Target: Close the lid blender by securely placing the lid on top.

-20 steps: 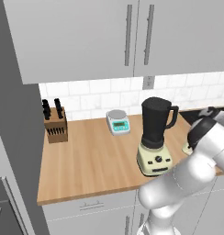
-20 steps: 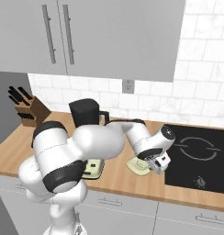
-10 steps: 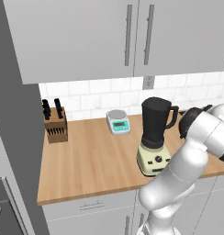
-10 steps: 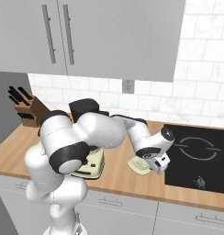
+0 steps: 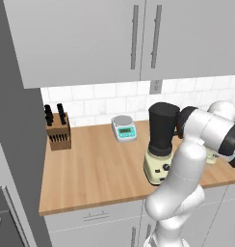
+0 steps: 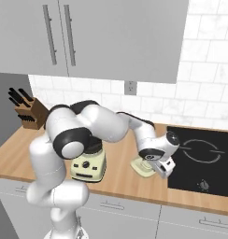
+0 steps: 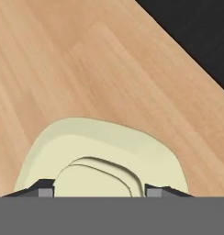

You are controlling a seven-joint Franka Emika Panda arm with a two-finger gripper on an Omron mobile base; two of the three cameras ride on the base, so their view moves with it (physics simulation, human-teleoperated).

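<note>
Right of the blender (image 6: 89, 161), our gripper (image 7: 99, 192) brackets the lid (image 6: 143, 167)'s raised knob, jaws narrowed; we judge it light, rigid, slick.

The pale cream-yellow lid (image 7: 102, 151) lies flat on the wooden worktop (image 7: 72, 64), close under the gripper (image 7: 99, 192). Its raised centre knob (image 7: 93, 176) sits between the two dark fingertips (image 7: 42, 189), which flank it on either side. A black surface (image 7: 198, 36) borders the worktop at the upper right.
</note>
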